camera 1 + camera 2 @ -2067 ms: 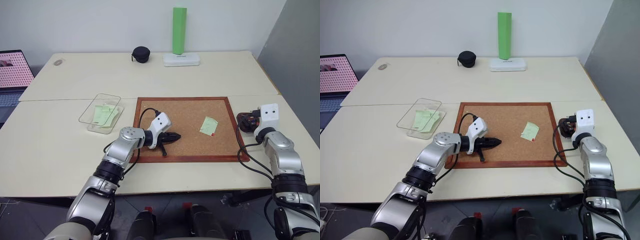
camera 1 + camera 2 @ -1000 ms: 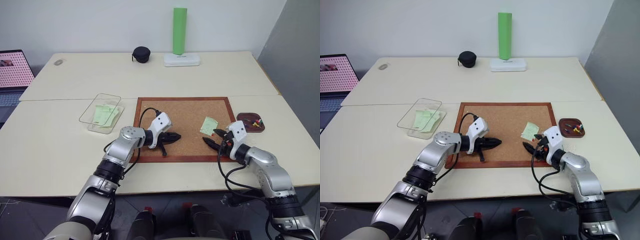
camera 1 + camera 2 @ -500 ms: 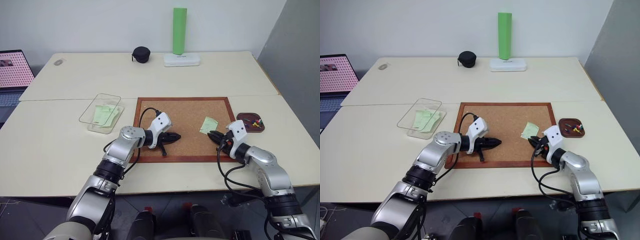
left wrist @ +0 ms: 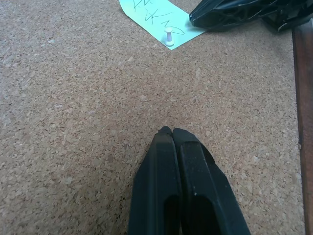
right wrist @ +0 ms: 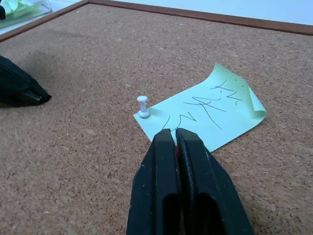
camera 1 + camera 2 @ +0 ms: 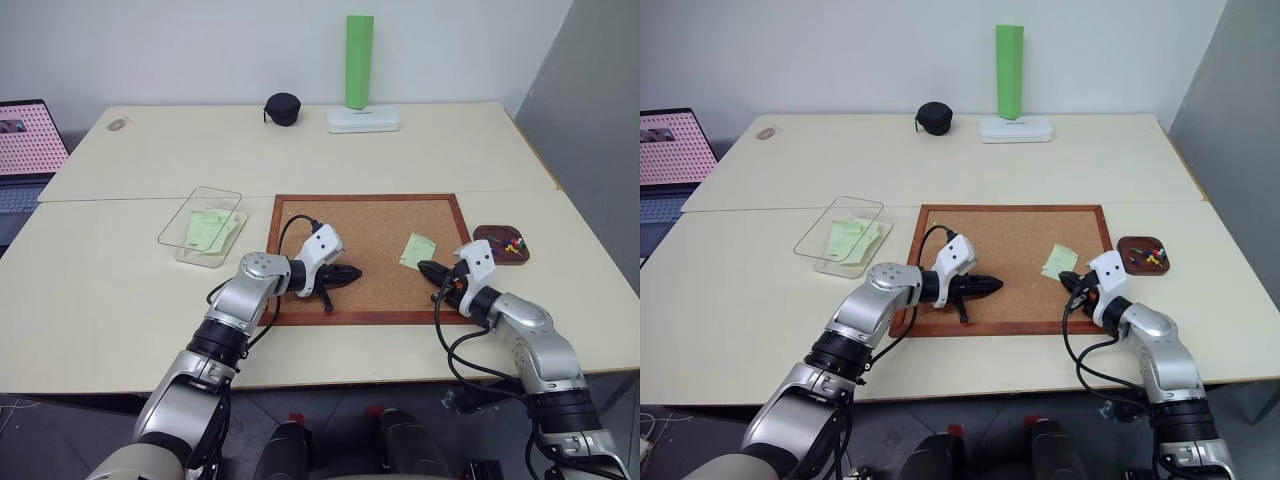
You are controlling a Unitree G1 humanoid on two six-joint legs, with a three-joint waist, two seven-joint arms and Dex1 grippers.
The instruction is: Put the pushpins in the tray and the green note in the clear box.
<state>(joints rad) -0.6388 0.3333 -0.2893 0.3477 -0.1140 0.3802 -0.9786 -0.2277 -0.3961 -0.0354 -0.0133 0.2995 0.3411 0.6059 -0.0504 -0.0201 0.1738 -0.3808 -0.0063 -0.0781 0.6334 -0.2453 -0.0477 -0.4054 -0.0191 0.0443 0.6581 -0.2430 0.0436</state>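
The green note (image 6: 416,250) lies on the corkboard, with a white pushpin (image 5: 143,106) standing in one corner. My right gripper (image 5: 173,131) is shut at the note's near corner, where a sliver of a red pushpin shows between its tips. Just right of the board sits the brown tray (image 6: 480,240), holding several coloured pushpins (image 6: 514,246). My left gripper (image 6: 352,272) hangs shut and empty over the board's left half. The clear box (image 6: 200,198) stands left of the board with green slips inside.
The wood-framed corkboard (image 6: 365,198) fills the table's middle. At the back stand a tall green block (image 6: 358,62) on a white base (image 6: 363,119) and a black round case (image 6: 283,108). A laptop (image 6: 25,140) is at the far left.
My right gripper came from the tray to the note's near corner and shut there, having been open a second ago. The left arm has not moved.
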